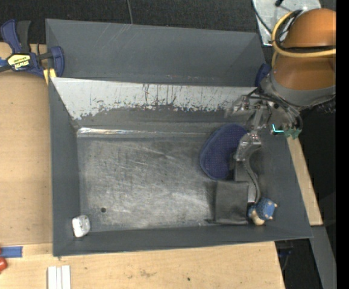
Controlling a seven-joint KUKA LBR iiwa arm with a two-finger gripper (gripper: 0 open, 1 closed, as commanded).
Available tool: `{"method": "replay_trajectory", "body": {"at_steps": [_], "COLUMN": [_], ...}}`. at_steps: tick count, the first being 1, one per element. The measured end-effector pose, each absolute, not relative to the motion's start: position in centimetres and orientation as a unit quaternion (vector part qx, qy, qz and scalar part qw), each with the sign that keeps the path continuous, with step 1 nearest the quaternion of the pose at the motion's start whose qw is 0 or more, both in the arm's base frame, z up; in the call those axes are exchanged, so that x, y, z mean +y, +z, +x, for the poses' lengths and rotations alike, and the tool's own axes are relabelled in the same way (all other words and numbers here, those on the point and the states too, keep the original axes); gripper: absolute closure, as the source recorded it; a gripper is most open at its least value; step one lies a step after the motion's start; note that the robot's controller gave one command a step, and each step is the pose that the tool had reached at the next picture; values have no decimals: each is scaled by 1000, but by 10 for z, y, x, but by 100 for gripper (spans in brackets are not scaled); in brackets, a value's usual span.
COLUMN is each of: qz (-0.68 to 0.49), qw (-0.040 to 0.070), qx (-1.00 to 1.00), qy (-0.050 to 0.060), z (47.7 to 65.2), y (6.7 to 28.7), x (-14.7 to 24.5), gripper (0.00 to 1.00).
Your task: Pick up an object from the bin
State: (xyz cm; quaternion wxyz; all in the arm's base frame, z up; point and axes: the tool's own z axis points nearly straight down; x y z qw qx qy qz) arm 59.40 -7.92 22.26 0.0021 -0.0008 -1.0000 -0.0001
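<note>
Where the scratched grey bin floor [144, 179] meets its 3 o'clock wall, we see the gripper [245, 154] beside a blue oval pad [218, 152]; we cannot tell its opening.

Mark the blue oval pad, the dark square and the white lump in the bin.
blue oval pad [215, 155], camera view, on its left half.
dark square [228, 202], camera view, on its middle.
white lump [81, 225], camera view, on its middle.

Scuffed grey metal bin [144, 173], dark blue oval pad [217, 152] on its floor at right, dark grey square cloth [228, 202] just before it, small blue-and-tan toy [262, 211] in the front right corner, small white lump [81, 225] in the front left corner
</note>
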Motion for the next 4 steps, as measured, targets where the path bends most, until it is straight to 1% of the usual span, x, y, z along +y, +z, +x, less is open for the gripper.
{"method": "replay_trajectory", "body": {"at_steps": [1, 2, 3, 4], "qz": [111, 319, 319, 395], "qw": [-2, 5, 6, -5], "qx": [-994, -948, -948, -919], "qy": [-1, -14, -11, 4], "z": [574, 608, 607, 613], "y": [104, 82, 81, 263], "x": [-82, -72, -75, -126], "gripper": [0, 0, 100, 100]}}
